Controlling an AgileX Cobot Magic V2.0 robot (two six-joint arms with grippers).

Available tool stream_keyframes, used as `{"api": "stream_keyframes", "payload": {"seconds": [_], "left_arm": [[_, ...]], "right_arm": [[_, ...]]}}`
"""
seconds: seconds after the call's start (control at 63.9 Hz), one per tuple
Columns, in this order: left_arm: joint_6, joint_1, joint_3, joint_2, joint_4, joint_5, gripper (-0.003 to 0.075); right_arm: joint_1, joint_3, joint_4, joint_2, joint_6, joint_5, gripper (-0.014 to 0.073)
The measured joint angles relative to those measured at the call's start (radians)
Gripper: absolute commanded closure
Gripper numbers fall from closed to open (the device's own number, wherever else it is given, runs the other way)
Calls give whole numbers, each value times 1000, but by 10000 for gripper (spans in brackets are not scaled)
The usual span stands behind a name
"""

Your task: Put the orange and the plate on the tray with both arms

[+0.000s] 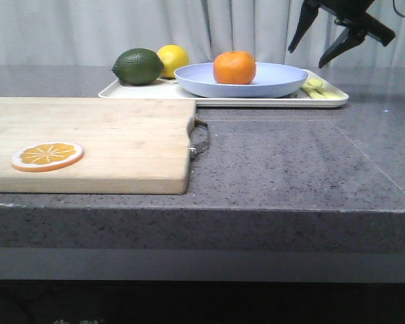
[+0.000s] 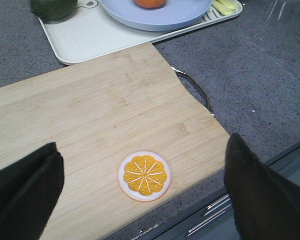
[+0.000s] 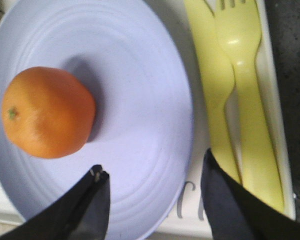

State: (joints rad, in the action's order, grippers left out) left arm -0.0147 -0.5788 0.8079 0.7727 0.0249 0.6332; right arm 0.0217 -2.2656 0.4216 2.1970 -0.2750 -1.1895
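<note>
- The orange (image 1: 234,67) sits in the plate (image 1: 277,79), left of the plate's middle in the front view; in the right wrist view its green stem dimple faces up and sideways.
- The plate lies flat on the tray (image 1: 223,100), whose long axis runs left to right across the far part of the counter (image 1: 304,162).
- The right gripper (image 1: 339,39) hangs above the tray's right end, jaws partly open, gripping nothing; the orange is below it and to the left.
- The left gripper (image 2: 140,192) hovers over the cutting board (image 2: 90,120), wide open and empty, the orange slice (image 2: 144,175) between its fingers; the tray lies beyond the board.
</note>
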Motion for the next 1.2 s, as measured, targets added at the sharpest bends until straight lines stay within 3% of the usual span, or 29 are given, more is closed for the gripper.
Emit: {"api": "stream_keyframes", "payload": {"seconds": [0.281,0.5,0.641,0.876,1.204], "left_arm": [[0,0,0,0,0,-2,90],[0,0,0,0,0,-2,90],[0,0,0,0,0,-2,90],[0,0,0,0,0,-2,90],[0,0,0,0,0,-2,90]], "right_arm": [[2,4,-89,-123,77,-59,162],[2,130,-132,-286,189,-61,162],[2,338,-132,-467,303,-49,162],[2,788,-134,-838,503,152,162],[2,1254,-134,-1272,530,282,162]]}}
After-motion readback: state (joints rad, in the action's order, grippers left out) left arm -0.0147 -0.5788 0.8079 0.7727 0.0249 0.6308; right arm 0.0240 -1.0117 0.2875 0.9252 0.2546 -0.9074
